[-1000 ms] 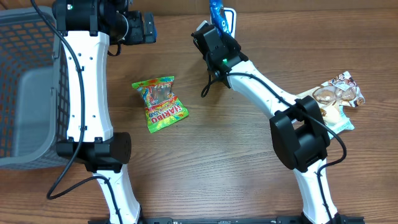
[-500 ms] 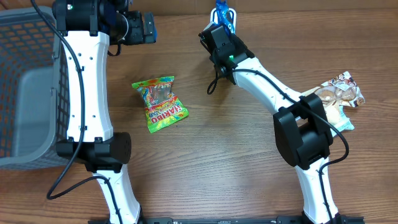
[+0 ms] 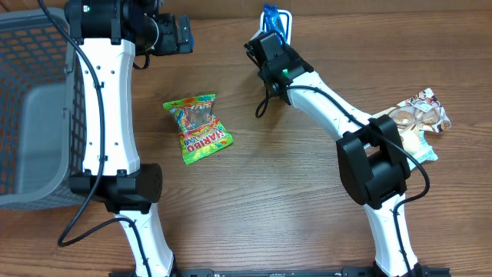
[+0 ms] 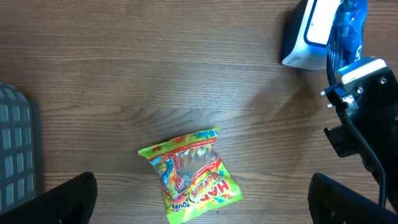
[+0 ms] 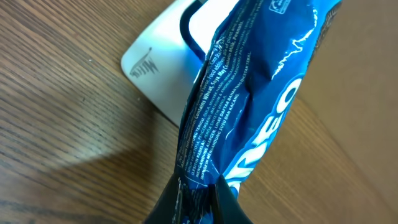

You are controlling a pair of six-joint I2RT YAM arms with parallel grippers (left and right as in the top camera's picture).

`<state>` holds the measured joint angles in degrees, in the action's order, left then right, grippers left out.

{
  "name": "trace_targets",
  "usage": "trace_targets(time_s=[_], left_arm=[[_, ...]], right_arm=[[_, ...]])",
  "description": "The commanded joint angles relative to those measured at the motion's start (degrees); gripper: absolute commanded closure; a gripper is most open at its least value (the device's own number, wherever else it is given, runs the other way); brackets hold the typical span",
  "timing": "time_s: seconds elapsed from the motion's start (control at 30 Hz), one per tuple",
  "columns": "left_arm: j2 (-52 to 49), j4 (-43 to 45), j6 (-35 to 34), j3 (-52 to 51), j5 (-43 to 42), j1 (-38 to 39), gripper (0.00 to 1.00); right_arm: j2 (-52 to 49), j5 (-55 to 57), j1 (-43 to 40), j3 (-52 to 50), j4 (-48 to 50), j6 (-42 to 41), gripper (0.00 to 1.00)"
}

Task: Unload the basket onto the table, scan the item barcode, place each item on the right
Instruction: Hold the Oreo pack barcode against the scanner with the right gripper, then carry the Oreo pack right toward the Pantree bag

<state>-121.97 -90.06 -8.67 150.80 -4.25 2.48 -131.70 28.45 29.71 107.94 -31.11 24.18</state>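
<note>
Pinching the Oreo packet [image 5: 249,106] by one end, right end effector [image 5: 198,200] holds it over the scanner [image 5: 158,65], far edge of the counter [image 3: 307,200]. Left end effector [image 3: 181,35] gapes empty. Risk: crumpled foil may hide barcode; misread.

The green bag [image 3: 198,128] at centre left read "HARIBO", and the blue packet [image 5: 249,106] at frame centre showed white letters "REO".
</note>
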Motion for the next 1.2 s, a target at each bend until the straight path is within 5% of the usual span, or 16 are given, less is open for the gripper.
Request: trace_targets(time_s=[0.0,0.33,0.7,0.93,1.17], left_arm=[[-0.6,0.1,-0.2,0.3,0.2,-0.2,0.0],[-0.6,0.1,-0.2,0.3,0.2,-0.2,0.0],[-0.6,0.1,-0.2,0.3,0.2,-0.2,0.0],[-0.6,0.1,-0.2,0.3,0.2,-0.2,0.0],[-0.6,0.1,-0.2,0.3,0.2,-0.2,0.0]], right_arm=[[1.3,2.1,0.1,0.9,-0.8,-7.3,0.96],[20.0,-10.4,-2.6,0.9,-15.0,-26.3,0.96],[26.2,-20.8,-27.2,-2.1,-37.9,-54.3,0.96],[25.2,-34.2,-37.8,-15.4,-29.6,-54.9,0.96],[25.2,-33.4,-38.8,-24.2,-22.6,-54.8,0.96]])
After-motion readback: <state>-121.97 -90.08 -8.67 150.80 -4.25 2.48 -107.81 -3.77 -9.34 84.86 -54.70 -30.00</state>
